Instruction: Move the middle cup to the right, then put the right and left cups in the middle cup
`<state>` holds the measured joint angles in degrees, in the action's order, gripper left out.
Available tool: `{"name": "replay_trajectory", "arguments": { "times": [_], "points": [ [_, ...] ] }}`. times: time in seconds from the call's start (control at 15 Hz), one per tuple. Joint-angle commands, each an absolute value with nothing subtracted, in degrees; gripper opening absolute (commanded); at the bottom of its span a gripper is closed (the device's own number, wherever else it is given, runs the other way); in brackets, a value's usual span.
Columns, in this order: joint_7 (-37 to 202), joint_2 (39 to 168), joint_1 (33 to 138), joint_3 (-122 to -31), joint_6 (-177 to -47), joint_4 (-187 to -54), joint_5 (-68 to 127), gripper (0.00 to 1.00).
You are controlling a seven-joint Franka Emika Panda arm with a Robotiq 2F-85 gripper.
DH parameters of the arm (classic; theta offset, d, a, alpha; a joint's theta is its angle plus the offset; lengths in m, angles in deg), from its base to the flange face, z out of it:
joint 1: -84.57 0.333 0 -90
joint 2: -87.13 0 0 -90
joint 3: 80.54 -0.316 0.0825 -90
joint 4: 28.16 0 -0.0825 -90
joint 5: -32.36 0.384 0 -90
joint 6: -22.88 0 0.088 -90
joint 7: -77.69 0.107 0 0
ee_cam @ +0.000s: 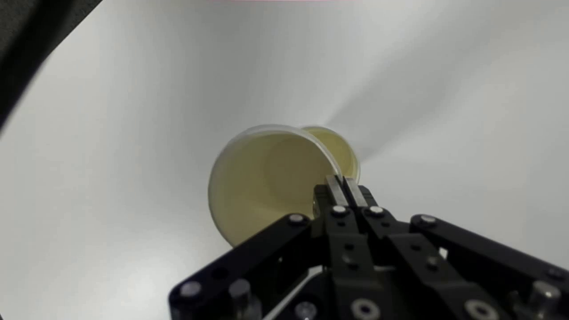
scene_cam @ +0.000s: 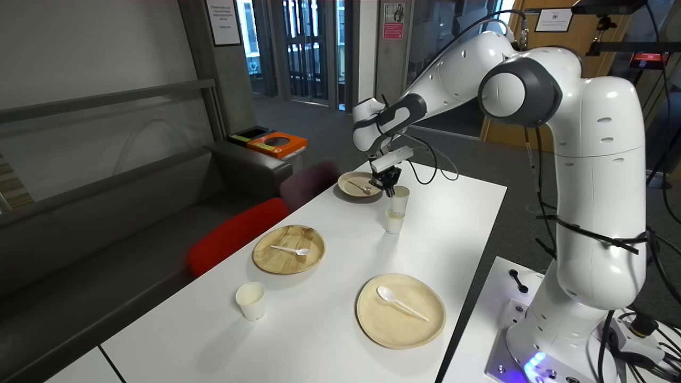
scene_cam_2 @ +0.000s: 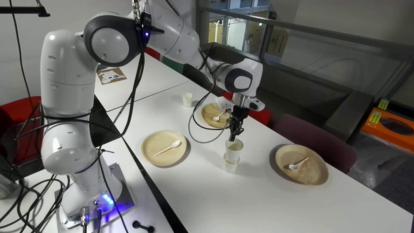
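Note:
A small white cup (scene_cam: 400,202) is held by its rim in my gripper (scene_cam: 391,192); it also shows in an exterior view (scene_cam_2: 234,149) and, seen from above, in the wrist view (ee_cam: 266,178). My gripper (ee_cam: 341,181) is shut on the rim, one finger inside the cup and one outside. A second white cup (scene_cam: 394,224) stands upright on the table directly below it, also in an exterior view (scene_cam_2: 231,167) and partly hidden in the wrist view (ee_cam: 338,149). The held cup's base is at the lower cup's mouth; I cannot tell whether they touch. A third white cup (scene_cam: 250,301) stands apart (scene_cam_2: 187,100).
Three round tan plates with white spoons lie on the white table: one plate near the gripper (scene_cam: 348,180), one by the red chair (scene_cam: 290,264), and one on the robot's side (scene_cam: 380,330). A cable loop (scene_cam_2: 207,141) hangs from the wrist.

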<state>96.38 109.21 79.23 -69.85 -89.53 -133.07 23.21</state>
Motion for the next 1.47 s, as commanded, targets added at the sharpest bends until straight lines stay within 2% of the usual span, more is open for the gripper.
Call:
{"name": "replay_trajectory", "arguments": {
  "times": [0.0, 0.13, 0.2, 0.27, 0.33, 0.87, 1.0, 1.4],
  "points": [
    [93.67, 109.46, 78.2, -70.36, -87.3, -131.27, 24.99, 0.01],
    [93.1, 109.46, 78.11, -70.4, -87.64, -131.29, 25.42, 0.01],
    [92.72, 109.46, 78.05, -70.42, -87.78, -131.29, 25.63, 0.28],
    [92.48, 109.46, 78.03, -70.41, -87.82, -131.24, 25.77, 0.29],
    [92.21, 109.47, 77.99, -70.42, -87.83, -131.19, 25.89, 0.36],
    [91.38, 109.12, 77.7, -70.36, -88.14, -131.31, 25.84, 0.95],
    [91.46, 107.78, 78.2, -70.46, -89.52, -132.81, 25.0, 1.0],
    [91.52, 104.54, 82.03, -73.34, -95.51, -135.94, 22.67, 1.0]
  ]
}}
